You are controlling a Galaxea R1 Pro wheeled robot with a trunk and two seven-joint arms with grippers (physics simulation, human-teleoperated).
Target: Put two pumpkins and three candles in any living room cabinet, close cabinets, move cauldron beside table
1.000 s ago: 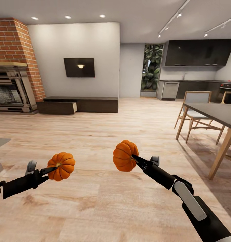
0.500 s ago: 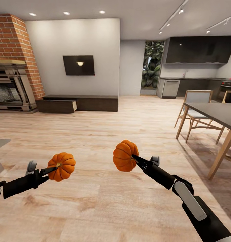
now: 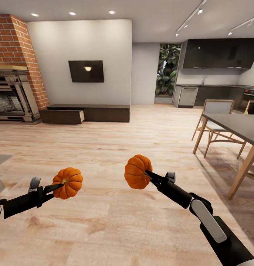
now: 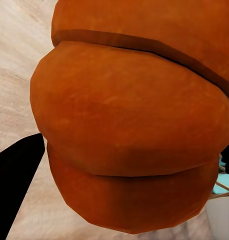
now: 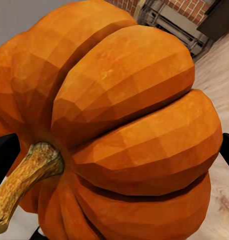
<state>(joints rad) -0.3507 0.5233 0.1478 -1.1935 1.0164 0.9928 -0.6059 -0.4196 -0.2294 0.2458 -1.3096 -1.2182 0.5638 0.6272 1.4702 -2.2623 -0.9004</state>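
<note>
Black arms, slim black hands (image 3: pixel 147 173), white panel on right forearm.

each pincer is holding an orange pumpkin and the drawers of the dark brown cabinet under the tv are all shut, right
Not quite. Each pincer, left and right, does hold an orange ribbed pumpkin, but the long dark brown wood cabinet has one drawer pulled open at its left end, as the head view shows.

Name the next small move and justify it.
Probably drive forward toward the cabinet against the far wall. The left gripper and right gripper each hold a pumpkin, the cabinet's drawer already stands open, and bare floor lies between.
</note>
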